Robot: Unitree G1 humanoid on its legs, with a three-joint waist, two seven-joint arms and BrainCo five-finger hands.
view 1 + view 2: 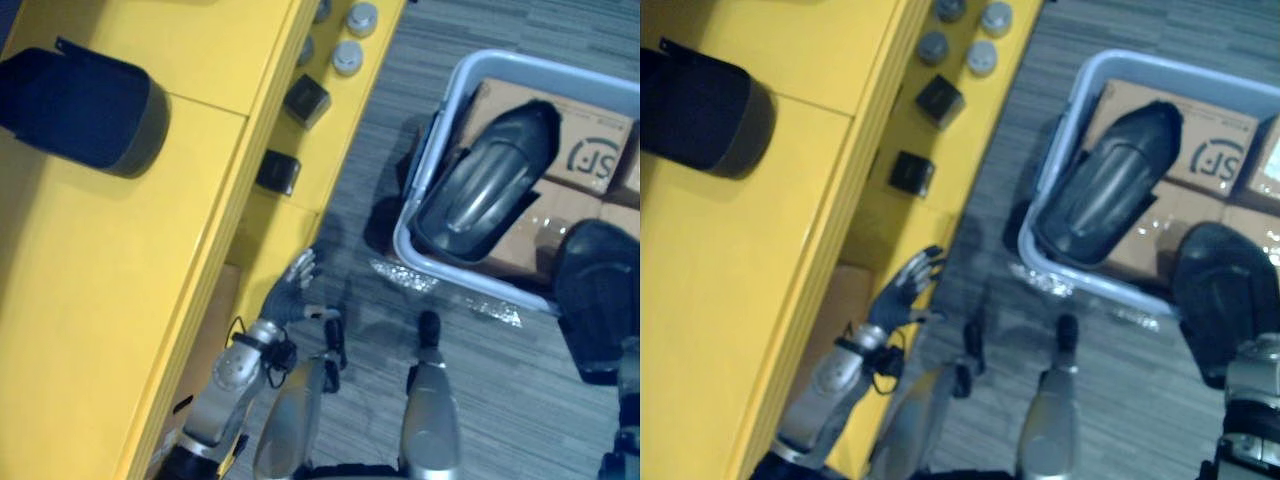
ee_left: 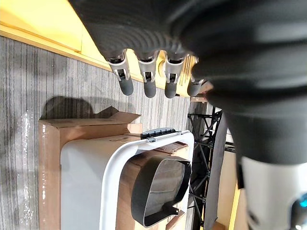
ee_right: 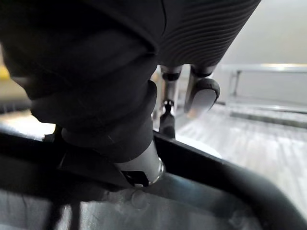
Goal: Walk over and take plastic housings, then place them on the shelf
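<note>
bin (image 2: 86,182): grey, holds one dark housing (image 1: 490,180) on printed cardboard boxes (image 1: 590,150)
left hand (image 1: 290,290): fingers spread
right hand (image 3: 124,139): pinching second housing's (image 1: 595,300) rim

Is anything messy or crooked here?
Yes, a little. One dark housing sits slantwise in the grey bin, propped on the cardboard boxes with one end down in the bin's corner rather than lying flat. Crinkled bits of clear plastic lie on the floor beside the bin.
</note>
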